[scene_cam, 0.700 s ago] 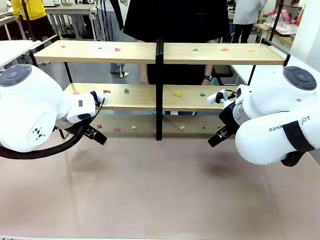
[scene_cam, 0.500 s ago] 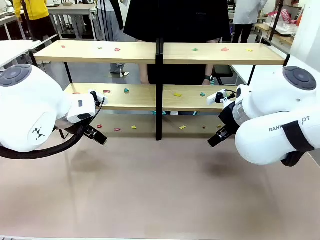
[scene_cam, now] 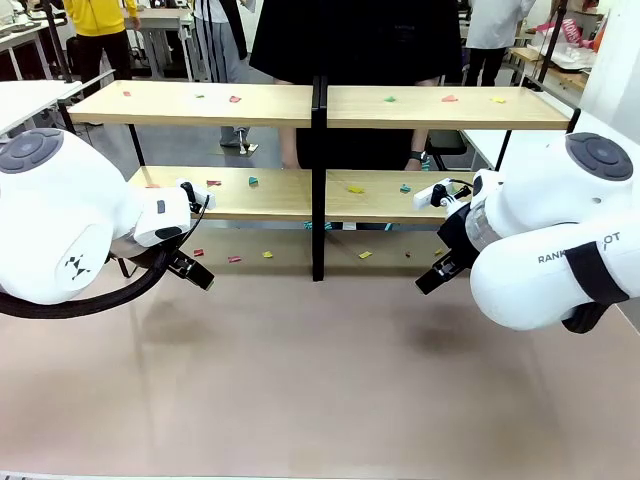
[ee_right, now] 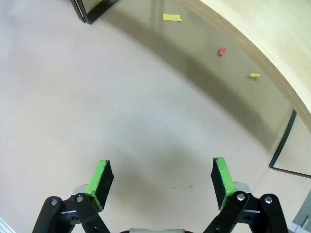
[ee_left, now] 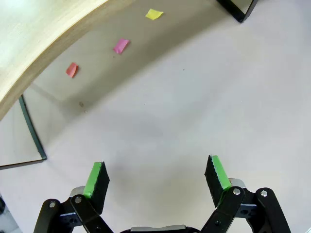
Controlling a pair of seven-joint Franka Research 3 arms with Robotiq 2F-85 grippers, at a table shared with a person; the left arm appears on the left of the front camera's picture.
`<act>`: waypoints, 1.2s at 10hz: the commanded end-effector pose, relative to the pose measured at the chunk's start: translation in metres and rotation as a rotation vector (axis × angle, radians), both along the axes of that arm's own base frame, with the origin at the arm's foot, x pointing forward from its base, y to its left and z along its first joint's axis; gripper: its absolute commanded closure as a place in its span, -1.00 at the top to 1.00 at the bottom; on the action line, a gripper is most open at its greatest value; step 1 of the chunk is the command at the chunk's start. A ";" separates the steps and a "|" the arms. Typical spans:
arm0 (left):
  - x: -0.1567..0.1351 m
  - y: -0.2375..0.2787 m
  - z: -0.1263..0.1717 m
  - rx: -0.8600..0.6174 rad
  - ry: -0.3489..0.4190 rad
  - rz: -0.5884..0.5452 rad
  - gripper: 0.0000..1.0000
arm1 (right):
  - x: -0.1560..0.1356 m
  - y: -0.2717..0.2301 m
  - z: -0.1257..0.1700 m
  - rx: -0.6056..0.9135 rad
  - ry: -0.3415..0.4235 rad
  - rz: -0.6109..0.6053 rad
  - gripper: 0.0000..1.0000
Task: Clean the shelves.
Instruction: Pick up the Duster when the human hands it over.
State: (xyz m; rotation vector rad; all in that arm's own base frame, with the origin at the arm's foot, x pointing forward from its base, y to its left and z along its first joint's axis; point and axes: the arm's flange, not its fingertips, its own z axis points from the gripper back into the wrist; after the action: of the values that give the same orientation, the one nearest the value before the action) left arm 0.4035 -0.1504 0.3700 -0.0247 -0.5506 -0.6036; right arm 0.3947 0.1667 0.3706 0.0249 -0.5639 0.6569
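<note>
Partial print "RANK" and "OT" on right arm (scene_cam: 560,270) casing; nothing else legible.

Shelves (scene_cam: 200,103): 2 light wooden tiers, black frame, coloured scraps scattered.

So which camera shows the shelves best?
The front view: it shows the shelves with both wooden tiers and the black centre post, though the arms hide the lower ends. The left wrist view has one board's edge and black frame; the right wrist view has another edge.
</note>
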 end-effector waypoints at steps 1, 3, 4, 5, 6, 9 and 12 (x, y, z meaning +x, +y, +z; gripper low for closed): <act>0.000 0.000 0.000 0.000 0.000 -0.001 1.00 | 0.000 0.000 0.000 0.001 0.000 0.000 1.00; 0.000 0.000 0.000 0.000 0.000 -0.001 1.00 | 0.000 0.000 0.000 0.001 0.000 0.000 1.00; 0.000 0.000 0.000 0.000 0.000 -0.001 1.00 | 0.000 0.000 0.000 0.001 0.000 0.000 1.00; 0.000 0.000 0.000 0.000 0.000 -0.001 1.00 | 0.000 0.000 0.000 0.001 0.000 0.000 1.00; 0.000 0.000 0.000 0.000 0.000 -0.001 1.00 | 0.000 0.000 0.000 0.001 0.000 0.000 1.00; -0.026 0.012 0.013 -0.054 0.157 -0.096 1.00 | -0.015 -0.013 0.015 -0.043 0.190 -0.001 1.00; -0.085 0.063 0.028 -0.196 0.302 -0.189 1.00 | -0.058 -0.070 0.049 -0.001 0.343 0.063 1.00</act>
State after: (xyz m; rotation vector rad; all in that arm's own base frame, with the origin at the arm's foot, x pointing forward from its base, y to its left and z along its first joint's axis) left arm 0.3648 -0.1423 0.4009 -0.3101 -0.3176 -0.7164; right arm 0.3596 0.1269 0.3944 0.0826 -0.2290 0.6631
